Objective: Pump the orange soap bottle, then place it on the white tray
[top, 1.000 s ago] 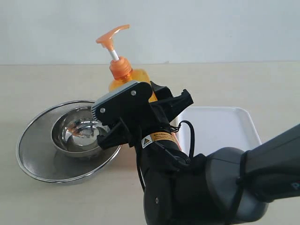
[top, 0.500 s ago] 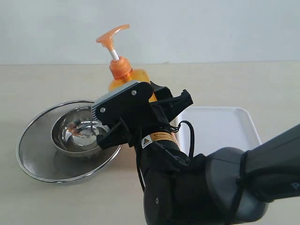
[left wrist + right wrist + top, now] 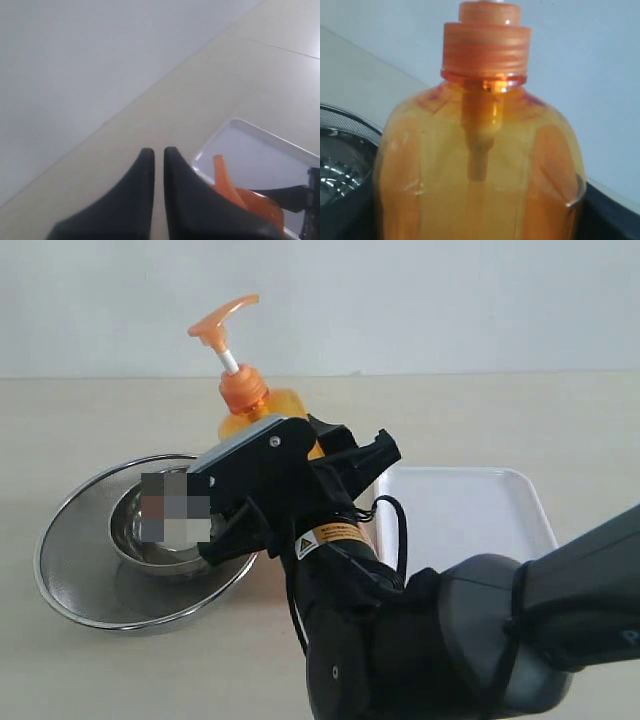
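The orange soap bottle (image 3: 262, 412) leans to the left between the tray and the bowls, its pump head (image 3: 222, 320) raised on the white stem. My right gripper (image 3: 300, 447) is shut on the bottle's body, which fills the right wrist view (image 3: 480, 165). The white tray (image 3: 470, 515) lies flat to the right of the bottle. My left gripper (image 3: 159, 152) is out of the exterior view. In the left wrist view its black fingers are shut on nothing, close to the pump head (image 3: 223, 176) but apart from it, with the tray (image 3: 260, 155) beyond.
A steel mesh strainer (image 3: 85, 575) holding a smaller steel bowl (image 3: 135, 540) sits left of the bottle, its rim close to my right gripper. The strainer's rim (image 3: 342, 117) also shows in the right wrist view. My right arm's bulk fills the front middle.
The bottle and my right gripper have shifted a little to the left, with the pump head leaning further toward the bowls. The tray and bowls have not moved.
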Robot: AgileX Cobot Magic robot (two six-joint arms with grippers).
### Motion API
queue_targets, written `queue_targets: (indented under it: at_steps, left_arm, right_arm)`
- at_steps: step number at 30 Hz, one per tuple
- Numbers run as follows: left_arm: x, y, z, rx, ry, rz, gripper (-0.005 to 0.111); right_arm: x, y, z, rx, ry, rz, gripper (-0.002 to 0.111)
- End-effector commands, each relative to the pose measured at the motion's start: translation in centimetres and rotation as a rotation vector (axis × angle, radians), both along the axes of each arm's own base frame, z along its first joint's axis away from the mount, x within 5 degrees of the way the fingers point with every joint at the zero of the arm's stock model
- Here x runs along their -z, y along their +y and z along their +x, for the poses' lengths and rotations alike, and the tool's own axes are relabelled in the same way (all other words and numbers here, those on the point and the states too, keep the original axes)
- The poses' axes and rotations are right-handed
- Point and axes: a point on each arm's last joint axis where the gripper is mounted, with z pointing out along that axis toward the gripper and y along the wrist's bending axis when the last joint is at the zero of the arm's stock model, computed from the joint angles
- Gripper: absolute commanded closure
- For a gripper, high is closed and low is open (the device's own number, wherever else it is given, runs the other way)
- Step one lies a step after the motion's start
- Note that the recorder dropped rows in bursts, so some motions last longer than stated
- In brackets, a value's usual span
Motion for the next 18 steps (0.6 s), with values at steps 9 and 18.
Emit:
queue_targets:
  at_steps: [9,18]
  left_arm:
    - [1.5,-4.8,0.9,0.290,0.087,0.048,0.102]
    - [3.6,-4.9,1.8,0.315,0.148,0.114,0.102]
  right_arm:
    - [-1.1,0.2,0.1,-0.014,-0.080,-0.015,0.108]
    - [-1.2,0.2,0.1,-0.017,-0.082,-0.016,0.108]
